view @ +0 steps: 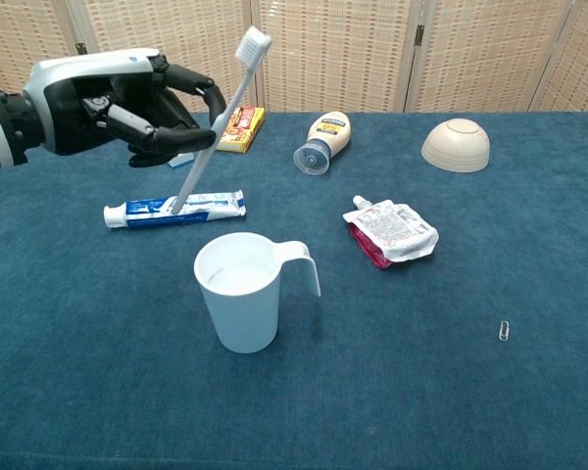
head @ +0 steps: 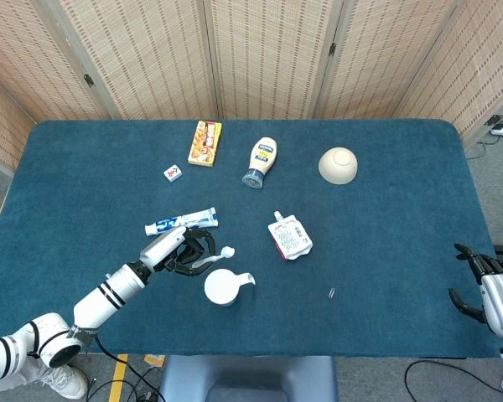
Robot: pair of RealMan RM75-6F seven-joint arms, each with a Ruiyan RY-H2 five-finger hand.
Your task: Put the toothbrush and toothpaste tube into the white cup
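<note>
The left hand (view: 127, 103) held the toothbrush (view: 219, 116) up in the air, fingers wrapped round the middle of its handle, bristles on top. It hung up and to the left of the cup (view: 241, 291), not over it. The toothbrush looked thin, hard and very light, so a soft squeeze should do. Its smooth plastic might slip or twist.

The toothpaste (view: 174, 210) lay flat on the fuzzy blue tabletop (view: 451, 392), just behind the cup. It looked soft and squishy, so its middle seemed the best place to grab.

The cup was white, smooth plastic, round and open, with a handle. It looked light and easy to tip.

The right hand (head: 490, 281) waited far off at the edge, fingers apart, holding nothing.
</note>
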